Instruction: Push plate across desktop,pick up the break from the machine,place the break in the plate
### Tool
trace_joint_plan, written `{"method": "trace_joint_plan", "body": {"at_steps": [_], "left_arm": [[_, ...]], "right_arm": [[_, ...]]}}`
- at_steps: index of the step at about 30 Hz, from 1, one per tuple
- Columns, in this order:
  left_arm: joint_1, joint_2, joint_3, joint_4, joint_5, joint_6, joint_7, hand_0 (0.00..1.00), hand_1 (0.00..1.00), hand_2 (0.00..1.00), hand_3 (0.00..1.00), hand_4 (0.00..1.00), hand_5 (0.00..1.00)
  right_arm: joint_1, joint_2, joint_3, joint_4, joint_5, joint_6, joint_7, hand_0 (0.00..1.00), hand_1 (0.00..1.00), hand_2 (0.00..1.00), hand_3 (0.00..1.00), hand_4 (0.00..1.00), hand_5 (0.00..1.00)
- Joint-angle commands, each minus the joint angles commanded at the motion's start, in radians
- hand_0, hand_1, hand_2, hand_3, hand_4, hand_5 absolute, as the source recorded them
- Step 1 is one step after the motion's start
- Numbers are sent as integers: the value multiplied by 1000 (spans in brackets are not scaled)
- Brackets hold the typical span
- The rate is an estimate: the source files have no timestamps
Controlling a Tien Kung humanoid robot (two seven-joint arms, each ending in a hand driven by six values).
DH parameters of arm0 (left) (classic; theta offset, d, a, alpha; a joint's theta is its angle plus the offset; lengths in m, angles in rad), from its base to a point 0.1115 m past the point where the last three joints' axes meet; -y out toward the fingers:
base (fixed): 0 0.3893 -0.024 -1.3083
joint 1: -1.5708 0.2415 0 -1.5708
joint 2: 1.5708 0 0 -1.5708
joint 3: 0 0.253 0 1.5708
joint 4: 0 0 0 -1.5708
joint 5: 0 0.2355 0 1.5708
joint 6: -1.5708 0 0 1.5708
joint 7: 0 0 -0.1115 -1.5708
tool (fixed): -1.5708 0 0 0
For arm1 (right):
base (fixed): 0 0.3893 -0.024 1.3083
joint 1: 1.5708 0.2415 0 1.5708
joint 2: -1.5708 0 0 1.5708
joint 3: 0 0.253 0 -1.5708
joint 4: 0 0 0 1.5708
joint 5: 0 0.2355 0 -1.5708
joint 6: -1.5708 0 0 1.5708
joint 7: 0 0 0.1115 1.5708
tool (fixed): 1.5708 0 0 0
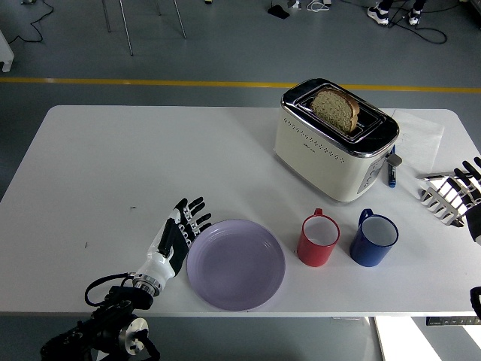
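The left hand (pixel 177 235) lies flat on the worktop (pixel 113 165) at the lower left of the frame, its fingers (pixel 194 216) straight and slightly apart, holding nothing; they touch the left rim of the purple plate (pixel 236 264), probably to push it sideways. The bread (pixel 336 108) stands in the toaster (pixel 335 141), upper right. The right hand (pixel 467 189) waits at the right edge, fingers spread, empty.

My white table (pixel 150 158) carries a lilac plate (pixel 236 264) near the front edge, a red mug (pixel 318 241) and a blue mug (pixel 373 238) to its right, a cream toaster (pixel 334 143) farther back, and a pen (pixel 391 170) just right of it.
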Motion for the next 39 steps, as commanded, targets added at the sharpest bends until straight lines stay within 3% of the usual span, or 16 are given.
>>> {"method": "trace_joint_plan", "body": {"at_steps": [10, 12, 16, 22, 26, 32, 34, 36, 37, 39], "left_arm": [[15, -9, -33, -5, 21, 36, -18, 817, 861, 938, 872, 607, 998], [41, -22, -105, -15, 54, 61, -26, 817, 861, 938, 872, 607, 998], [80, -28, -225, -40, 88, 66, -20, 804, 857, 933, 866, 608, 998], [151, -11, -402, -126, 150, 67, 0, 799, 854, 923, 866, 609, 998], [186, 4, -479, -170, 169, 66, 5, 798, 852, 922, 864, 610, 998], [225, 14, -562, -224, 185, 65, 7, 800, 851, 919, 861, 610, 998], [235, 7, -593, -239, 191, 64, 7, 800, 851, 919, 861, 610, 998], [236, 5, -599, -241, 192, 64, 7, 800, 851, 919, 861, 610, 998], [242, -1, -612, -248, 192, 64, 7, 802, 850, 917, 858, 610, 998], [246, -5, -619, -253, 193, 64, 7, 802, 850, 917, 858, 610, 998]], "right_arm": [[0, 0, 0, 3, 0, 0, 0, 737, 681, 672, 632, 510, 585], [0, -1, 0, 7, 0, 0, 1, 737, 681, 672, 632, 510, 585], [0, -5, 0, 16, -1, -1, 0, 739, 682, 673, 632, 510, 586], [14, -18, -9, 35, -7, -4, -1, 740, 682, 674, 633, 506, 581], [28, -30, -16, 40, -19, -8, -1, 740, 682, 673, 633, 506, 581], [65, -72, -48, 59, -105, -54, 7, 745, 685, 676, 633, 506, 575], [100, -107, -87, 82, -190, -110, 14, 745, 685, 676, 633, 506, 575], [110, -115, -97, 86, -263, -126, 15, 745, 685, 676, 633, 506, 575], [145, -142, -130, 93, -308, -151, 1, 769, 717, 711, 679, 560, 499], [189, -165, -167, 96, -393, -171, -17, 769, 717, 711, 679, 560, 499]]}}
